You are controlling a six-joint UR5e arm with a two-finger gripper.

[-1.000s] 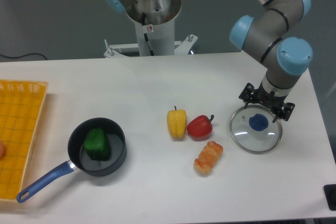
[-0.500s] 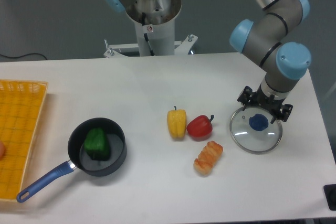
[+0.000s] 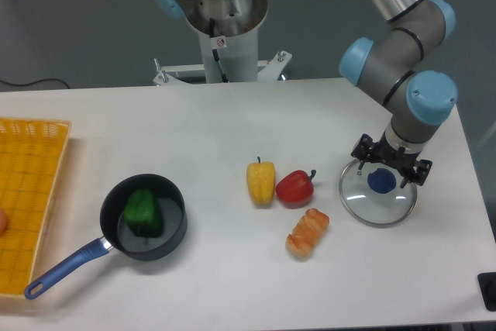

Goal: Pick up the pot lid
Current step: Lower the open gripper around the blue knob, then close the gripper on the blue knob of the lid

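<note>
gripper (image 3: 390, 163) a bit lower vs 1s ago, nearer blue knob (image 3: 381, 181) | fingers wide apart, nil held | pot lid (image 3: 364, 205) on tabletop (image 3: 209, 292), nr red pepper (image 3: 294, 190) | approach stage, prob. needs centring on knob b4 closing

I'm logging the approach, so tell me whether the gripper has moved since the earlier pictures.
Yes: the gripper has shifted slightly down in the view, closer to the pot lid's blue knob.

Shows dark blue atop the clear round glass lid (image 3: 363, 201) at right, black on the round metal pan (image 3: 175, 234) lower left.
</note>
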